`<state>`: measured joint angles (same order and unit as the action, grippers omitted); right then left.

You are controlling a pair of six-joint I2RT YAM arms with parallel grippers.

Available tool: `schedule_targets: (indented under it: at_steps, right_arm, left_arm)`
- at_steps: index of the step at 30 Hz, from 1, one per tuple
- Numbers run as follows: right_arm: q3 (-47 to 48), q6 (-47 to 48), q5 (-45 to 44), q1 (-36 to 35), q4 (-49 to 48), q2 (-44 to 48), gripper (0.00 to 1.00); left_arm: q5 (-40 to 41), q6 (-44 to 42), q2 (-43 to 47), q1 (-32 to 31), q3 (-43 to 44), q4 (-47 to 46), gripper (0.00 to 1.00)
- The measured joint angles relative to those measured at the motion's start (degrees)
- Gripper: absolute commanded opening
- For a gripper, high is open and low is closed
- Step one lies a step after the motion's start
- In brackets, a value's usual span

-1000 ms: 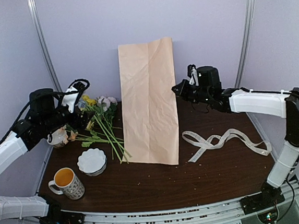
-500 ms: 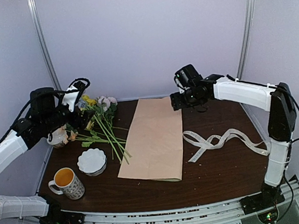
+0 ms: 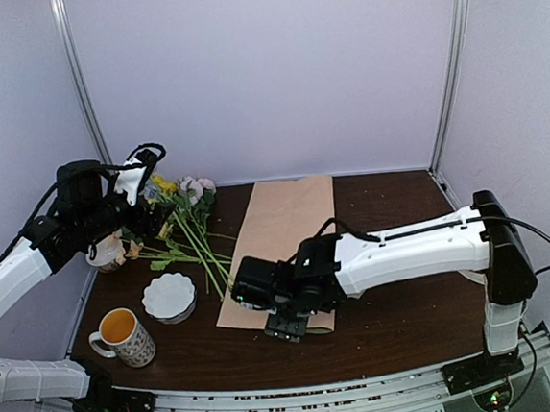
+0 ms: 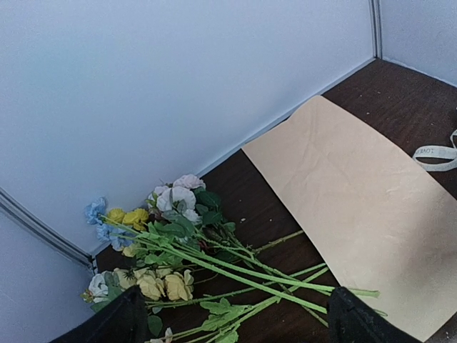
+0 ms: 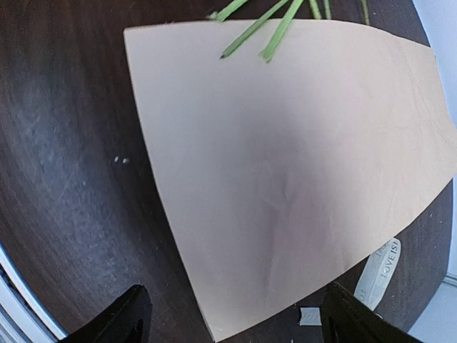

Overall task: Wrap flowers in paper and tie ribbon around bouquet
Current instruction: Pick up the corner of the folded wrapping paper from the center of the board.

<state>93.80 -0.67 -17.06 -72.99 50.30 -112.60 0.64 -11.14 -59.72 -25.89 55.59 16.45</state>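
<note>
- While my right end effector gapes wide and empty over its near edge, thin peach-tan wrapping paper lies flat.
- Pastel green-stemmed flowers lie just left of it; probably light, bendy, best pinched mid-stem.

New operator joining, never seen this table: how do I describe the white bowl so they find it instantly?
On the dark table, look left of the peach paper. Just left of the near stem ends of the flowers sits the white bowl. It is low and all white with a scalloped rim, unlike the taller patterned mug with a handle and orange interior beside it.
</note>
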Motion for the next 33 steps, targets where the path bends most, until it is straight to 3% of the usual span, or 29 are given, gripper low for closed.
schedule_targets:
  at_steps: [6,15,20,23,25,33]
  right_arm:
    - [-4.7,1.7,-7.8,-4.6,4.4,-3.8,0.77]
    - [-7.7,2.4,-16.7,-4.7,4.9,-6.3,0.57]
    - [-7.7,2.5,-20.2,-4.8,3.8,-7.8,0.50]
    - [-7.7,2.4,-21.7,-4.5,2.4,-8.6,0.26]
    - [-7.7,2.2,-22.8,-4.3,1.8,-8.9,0.00]
    - [-7.3,-5.7,-24.8,0.8,1.3,-6.3,0.00]
  left_arm:
    - [-0.3,0.2,0.0,0.0,0.0,0.0,0.91]
    - [-0.9,0.2,0.0,0.0,0.0,0.0,0.91]
    - [-0.9,0.2,0.0,0.0,0.0,0.0,0.91]
    - [-0.9,0.2,0.0,0.0,0.0,0.0,0.91]
    - [-0.9,0.2,-0.1,0.0,0.0,0.0,0.91]
    - [-0.9,0.2,-0.4,0.0,0.0,0.0,0.91]
